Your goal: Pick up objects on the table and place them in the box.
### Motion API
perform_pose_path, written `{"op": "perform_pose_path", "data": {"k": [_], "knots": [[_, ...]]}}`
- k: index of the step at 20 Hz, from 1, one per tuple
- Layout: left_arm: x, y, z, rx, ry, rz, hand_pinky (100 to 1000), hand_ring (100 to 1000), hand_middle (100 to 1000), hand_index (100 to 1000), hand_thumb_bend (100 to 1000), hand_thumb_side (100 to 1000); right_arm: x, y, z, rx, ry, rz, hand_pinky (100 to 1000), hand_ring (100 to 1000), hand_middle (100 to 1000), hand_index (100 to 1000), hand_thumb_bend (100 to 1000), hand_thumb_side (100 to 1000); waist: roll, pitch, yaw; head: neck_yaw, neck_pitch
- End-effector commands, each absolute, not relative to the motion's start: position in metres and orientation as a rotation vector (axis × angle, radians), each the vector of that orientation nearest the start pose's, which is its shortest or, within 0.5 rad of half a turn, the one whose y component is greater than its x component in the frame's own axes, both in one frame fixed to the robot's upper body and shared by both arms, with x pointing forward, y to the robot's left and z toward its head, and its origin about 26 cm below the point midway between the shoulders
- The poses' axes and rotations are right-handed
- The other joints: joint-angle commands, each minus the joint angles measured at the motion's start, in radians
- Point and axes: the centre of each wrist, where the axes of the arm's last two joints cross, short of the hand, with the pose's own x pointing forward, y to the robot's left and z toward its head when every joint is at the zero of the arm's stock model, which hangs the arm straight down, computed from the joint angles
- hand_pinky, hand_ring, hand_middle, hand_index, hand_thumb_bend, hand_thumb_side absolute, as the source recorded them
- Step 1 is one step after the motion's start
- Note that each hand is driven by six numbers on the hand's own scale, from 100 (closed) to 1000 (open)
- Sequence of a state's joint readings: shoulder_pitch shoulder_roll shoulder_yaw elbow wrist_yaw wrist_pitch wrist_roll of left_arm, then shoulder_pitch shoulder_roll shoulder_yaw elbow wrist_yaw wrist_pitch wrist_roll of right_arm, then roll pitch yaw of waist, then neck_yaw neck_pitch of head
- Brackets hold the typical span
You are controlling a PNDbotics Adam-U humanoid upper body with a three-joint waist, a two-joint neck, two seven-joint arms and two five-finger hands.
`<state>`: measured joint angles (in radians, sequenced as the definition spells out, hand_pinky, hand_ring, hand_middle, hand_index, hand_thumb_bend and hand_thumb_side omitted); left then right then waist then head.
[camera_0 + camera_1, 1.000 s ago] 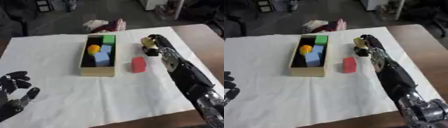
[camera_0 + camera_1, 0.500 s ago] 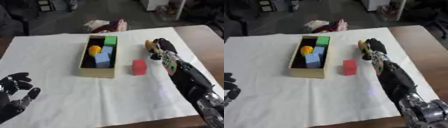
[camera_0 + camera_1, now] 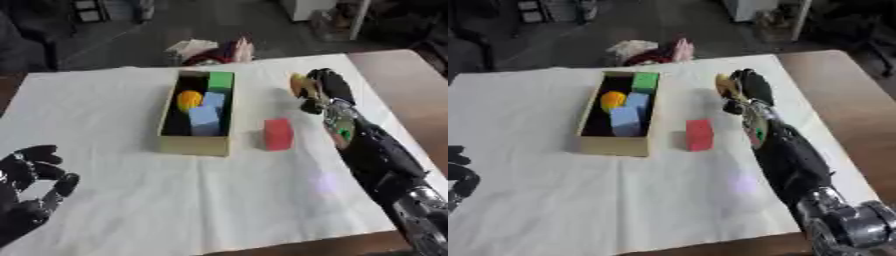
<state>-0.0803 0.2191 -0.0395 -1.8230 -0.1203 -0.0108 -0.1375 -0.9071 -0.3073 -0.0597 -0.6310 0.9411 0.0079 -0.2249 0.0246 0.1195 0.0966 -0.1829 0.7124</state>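
Right hand curls around a yellowish object, which I've barely moved over the last second. Red block waits on the counter; left hand idles, fingers relaxed.

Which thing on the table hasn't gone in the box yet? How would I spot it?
Find the long cardboard box on the white cloth. On the cloth just right of it, apart from it, stands a red block, the only red thing and the only block outside the box.
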Motion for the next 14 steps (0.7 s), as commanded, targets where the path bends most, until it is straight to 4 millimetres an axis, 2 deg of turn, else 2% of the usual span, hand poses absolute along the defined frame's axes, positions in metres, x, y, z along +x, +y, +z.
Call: {"op": "perform_pose_path", "data": {"k": [1,5,9,11,12,13,14], "knots": [[0.289,0.265,0.090,0.136,-1.878,-0.465,642,575,584,754,593,409,0.489,-0.268,0.138,-1.020,-1.646,0.866,575,481,472,583,100,100,-0.001,-0.016,0.000,-0.005,0.003],[0.289,0.265,0.090,0.133,-1.878,-0.464,643,576,585,753,587,410,0.487,-0.233,0.162,-0.794,-1.811,1.073,591,492,484,598,100,100,-0.001,-0.017,0.003,-0.010,0.003],[0.289,0.264,0.090,0.125,-1.880,-0.466,643,576,585,753,585,411,0.485,-0.195,0.171,-0.577,-1.863,1.269,627,523,516,639,100,100,0.001,-0.017,0.012,-0.019,0.002],[0.289,0.264,0.090,0.119,-1.881,-0.468,647,576,585,753,581,412,0.483,-0.180,0.171,-0.524,-1.851,1.359,656,554,546,701,100,100,0.002,-0.016,0.016,-0.024,0.002],[0.289,0.264,0.090,0.117,-1.882,-0.469,648,576,585,753,580,412,0.483,-0.175,0.170,-0.508,-1.841,1.391,672,575,569,746,100,180,0.002,-0.016,0.018,-0.026,0.001],[0.289,0.263,0.090,0.115,-1.882,-0.469,649,577,586,753,579,412,0.482,-0.170,0.167,-0.492,-1.827,1.418,683,593,588,771,100,223,0.002,-0.016,0.020,-0.027,0.001],[0.289,0.263,0.090,0.113,-1.882,-0.470,649,577,586,753,579,412,0.482,-0.167,0.165,-0.482,-1.813,1.446,691,609,605,789,220,252,0.001,-0.016,0.021,-0.028,0.001]]}}
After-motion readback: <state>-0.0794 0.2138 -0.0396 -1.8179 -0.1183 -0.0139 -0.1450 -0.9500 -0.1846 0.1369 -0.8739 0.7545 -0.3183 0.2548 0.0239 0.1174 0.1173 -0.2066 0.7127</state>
